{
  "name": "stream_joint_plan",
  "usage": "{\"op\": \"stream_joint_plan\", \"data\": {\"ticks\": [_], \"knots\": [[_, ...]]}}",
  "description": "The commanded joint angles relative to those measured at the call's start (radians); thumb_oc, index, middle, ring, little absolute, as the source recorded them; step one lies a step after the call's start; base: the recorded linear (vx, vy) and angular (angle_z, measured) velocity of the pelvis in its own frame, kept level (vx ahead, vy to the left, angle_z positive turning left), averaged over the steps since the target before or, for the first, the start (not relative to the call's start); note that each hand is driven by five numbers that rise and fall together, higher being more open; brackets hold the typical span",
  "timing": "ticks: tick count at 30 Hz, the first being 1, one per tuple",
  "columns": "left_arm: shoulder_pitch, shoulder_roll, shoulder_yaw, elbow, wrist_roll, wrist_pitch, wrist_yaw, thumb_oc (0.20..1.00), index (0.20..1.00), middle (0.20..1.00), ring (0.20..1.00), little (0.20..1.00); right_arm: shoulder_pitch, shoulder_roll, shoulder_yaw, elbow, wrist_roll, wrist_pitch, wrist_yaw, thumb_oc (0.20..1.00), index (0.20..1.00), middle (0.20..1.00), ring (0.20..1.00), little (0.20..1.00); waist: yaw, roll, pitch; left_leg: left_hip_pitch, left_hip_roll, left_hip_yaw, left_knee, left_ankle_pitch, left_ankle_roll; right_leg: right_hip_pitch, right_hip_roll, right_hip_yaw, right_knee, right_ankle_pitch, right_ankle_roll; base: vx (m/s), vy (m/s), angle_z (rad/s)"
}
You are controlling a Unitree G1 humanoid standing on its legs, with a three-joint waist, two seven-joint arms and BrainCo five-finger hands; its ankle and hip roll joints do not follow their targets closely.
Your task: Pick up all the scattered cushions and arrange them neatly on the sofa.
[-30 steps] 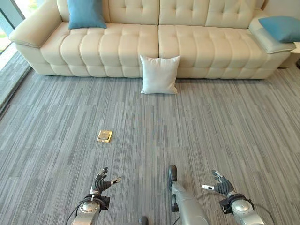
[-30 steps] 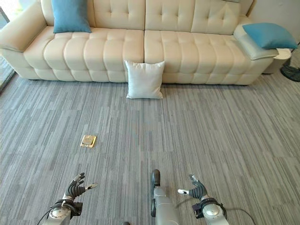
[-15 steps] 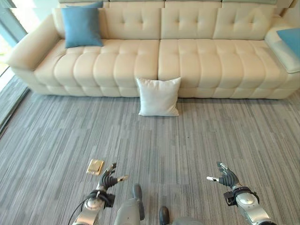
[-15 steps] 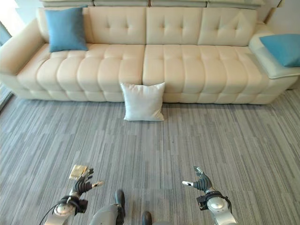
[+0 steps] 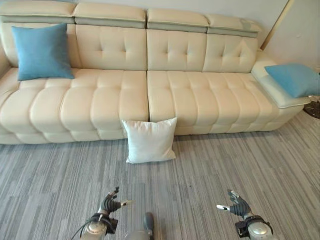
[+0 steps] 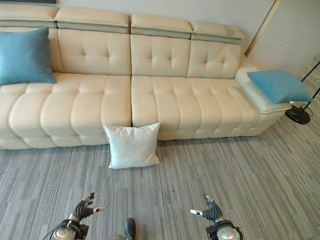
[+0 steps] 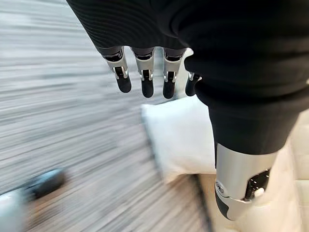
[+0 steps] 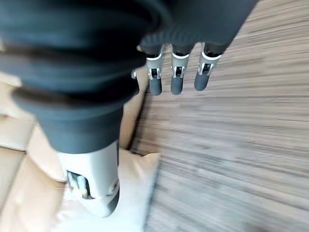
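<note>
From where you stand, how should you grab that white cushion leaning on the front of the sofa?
Probably by its two side edges, one hand each, coming from the front. The white cushion stands nearly upright on the carpet, its back against the sofa base, so only the front and sides are free. The left hand and right hand are open and empty, short of it.

White cushion [image 5: 149, 140]: square, plain, standing upright on the floor at centre frame, leaning back against the front of the cream sofa [image 5: 200, 100] below the seam between its two seat sections.

Blue cushion, left [image 5: 42, 52]: square, upright on the seat at upper left, propped against the backrest.

Blue cushion, right [image 5: 295, 79]: lying tilted on the sofa's right armrest at the right edge of the frame.

Sofa: long, tufted, spanning the upper frame.
</note>
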Motion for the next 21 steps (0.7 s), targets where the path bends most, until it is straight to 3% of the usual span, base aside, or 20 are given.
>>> {"op": "stream_joint_plan", "data": {"ticks": [1,3,4,5,7,11,13,14,16,18,21], "knots": [[0.019,0.04,0.007,-0.068,-0.002,-0.028,0.018,1.0,1.0,1.0,1.0,1.0,-0.051,-0.025,0.006,-0.03,-0.005,-0.029,0.001,1.0,1.0,1.0,1.0,1.0,0.013,0.047,0.038,0.04,0.104,-0.028,0.031,-0.043,-0.157,-0.015,-0.018,-0.045,-0.344,0.281,0.013,0.29,0.1,0.13],[0.015,0.04,0.006,-0.073,-0.009,-0.027,0.016,1.0,1.0,1.0,1.0,1.0,-0.049,-0.037,0.013,-0.045,0.0,-0.029,0.007,1.0,1.0,1.0,1.0,1.0,-0.018,0.053,0.049,0.113,0.086,-0.049,0.006,-0.072,-0.163,-0.102,0.029,-0.109,-0.483,0.196,0.008,0.48,0.108,0.2],[0.015,0.04,0.006,-0.073,-0.009,-0.027,0.016,1.0,1.0,1.0,1.0,1.0,-0.049,-0.037,0.013,-0.045,0.0,-0.029,0.007,1.0,1.0,1.0,1.0,1.0,-0.021,0.054,0.053,0.119,0.086,-0.052,0.005,-0.073,-0.164,-0.095,0.029,-0.113,-0.485,0.194,0.008,0.51,0.043,0.23],[0.015,0.033,0.008,-0.067,-0.007,-0.027,0.016,1.0,1.0,1.0,1.0,1.0,-0.047,-0.043,0.015,-0.043,0.0,-0.027,0.004,1.0,1.0,1.0,1.0,1.0,-0.035,0.049,0.055,0.163,0.068,-0.066,-0.014,-0.095,-0.171,-0.121,0.048,-0.146,-0.619,0.19,0.01,0.4,0.0,0.52],[0.016,0.017,0.007,-0.048,0.013,-0.027,0.011,1.0,1.0,1.0,1.0,1.0,-0.035,-0.05,0.009,-0.033,-0.006,-0.024,0.003,1.0,1.0,1.0,1.0,1.0,-0.061,0.048,0.056,0.227,0.053,-0.101,-0.026,-0.129,-0.183,-0.158,0.075,-0.143,-0.738,0.228,0.021,0.53,-0.038,0.59],[0.023,0.009,-0.014,-0.039,0.041,-0.029,-0.003,1.0,1.0,1.0,1.0,1.0,0.002,-0.057,-0.011,-0.034,-0.001,-0.024,0.005,1.0,1.0,1.0,1.0,1.0,-0.078,0.046,0.05,0.261,0.052,-0.137,0.014,-0.157,-0.205,-0.133,0.073,-0.121,-0.774,0.246,0.01,0.29,-0.08,0.6],[0.021,0.0,-0.027,-0.013,0.052,-0.029,-0.006,1.0,1.0,1.0,1.0,1.0,0.008,-0.059,-0.018,-0.007,0.006,-0.027,0.004,1.0,1.0,1.0,1.0,1.0,-0.085,0.057,0.035,0.244,0.07,-0.134,0.099,-0.109,-0.253,-0.094,0.073,-0.13,-0.78,0.251,-0.014,0.39,-0.198,0.82],[0.02,0.0,-0.035,-0.021,0.043,-0.028,-0.009,1.0,1.0,1.0,1.0,1.0,0.008,-0.073,-0.021,-0.019,0.014,-0.031,0.001,1.0,1.0,1.0,1.0,1.0,-0.083,0.049,0.048,0.159,0.083,-0.127,0.292,-0.034,-0.293,-0.049,0.067,-0.134,-0.788,0.242,-0.035,0.21,-0.162,0.61],[0.012,-0.004,-0.044,-0.02,0.038,-0.027,-0.01,1.0,1.0,1.0,1.0,1.0,0.005,-0.087,-0.021,-0.024,0.023,-0.03,-0.004,1.0,1.0,1.0,1.0,1.0,-0.079,0.043,0.051,0.096,0.112,-0.095,0.373,-0.016,-0.298,-0.007,0.068,-0.129,-0.81,0.219,-0.057,0.19,-0.134,0.44],[0.008,-0.008,-0.046,-0.012,0.038,-0.024,-0.012,1.0,1.0,1.0,1.0,1.0,0.004,-0.099,-0.021,-0.026,0.017,-0.027,-0.009,1.0,1.0,1.0,1.0,1.0,-0.073,0.045,0.055,0.074,0.138,-0.054,0.346,-0.043,-0.283,0.026,0.066,-0.13,-0.835,0.207,-0.061,0.21,-0.061,-0.05],[0.005,-0.006,-0.05,-0.022,0.045,-0.028,-0.01,1.0,1.0,1.0,1.0,1.0,-0.005,-0.117,-0.019,-0.038,0.004,-0.028,-0.016,1.0,1.0,1.0,1.0,1.0,-0.064,0.038,0.055,0.031,0.142,-0.047,0.26,-0.084,-0.27,0.051,0.053,-0.124,-0.86,0.198,-0.049,0.15,0.015,-0.13]]}}
